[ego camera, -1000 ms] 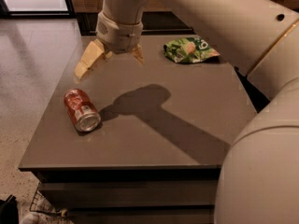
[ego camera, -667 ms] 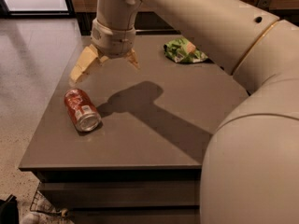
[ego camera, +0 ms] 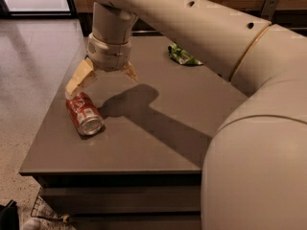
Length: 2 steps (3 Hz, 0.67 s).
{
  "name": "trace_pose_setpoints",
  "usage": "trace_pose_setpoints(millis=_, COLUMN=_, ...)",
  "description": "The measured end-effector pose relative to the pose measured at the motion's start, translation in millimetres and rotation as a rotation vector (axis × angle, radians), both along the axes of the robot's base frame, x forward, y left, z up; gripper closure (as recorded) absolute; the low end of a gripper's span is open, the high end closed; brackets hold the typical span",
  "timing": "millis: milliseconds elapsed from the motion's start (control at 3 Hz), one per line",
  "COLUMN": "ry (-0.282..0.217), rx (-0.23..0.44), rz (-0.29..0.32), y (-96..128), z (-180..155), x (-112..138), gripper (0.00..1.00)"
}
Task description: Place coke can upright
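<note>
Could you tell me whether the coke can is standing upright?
No, the coke can lies on its side on the table, with the open tool close by its far end.

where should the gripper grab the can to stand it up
Probably across the red middle of the can, coming down from above with one finger on each curved side. It lies on its side with a silver end facing the camera, so the round flanks are the exposed part. The gripper hangs open just above its far end.
</note>
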<state>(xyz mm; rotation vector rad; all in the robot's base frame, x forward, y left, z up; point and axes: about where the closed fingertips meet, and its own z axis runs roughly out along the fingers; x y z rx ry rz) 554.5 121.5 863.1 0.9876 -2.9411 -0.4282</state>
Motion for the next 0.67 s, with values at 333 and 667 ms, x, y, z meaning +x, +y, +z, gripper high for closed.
trace_pose_setpoints(millis=333, ry=-0.006, rx=-0.008, rz=0.002, y=32.0, z=-22.0, x=-15.7, gripper=0.00)
trace_pose_setpoints(millis=667, ry=-0.008, rx=-0.019, rz=0.005, y=39.8, z=-27.2, x=-22.6, gripper=0.00)
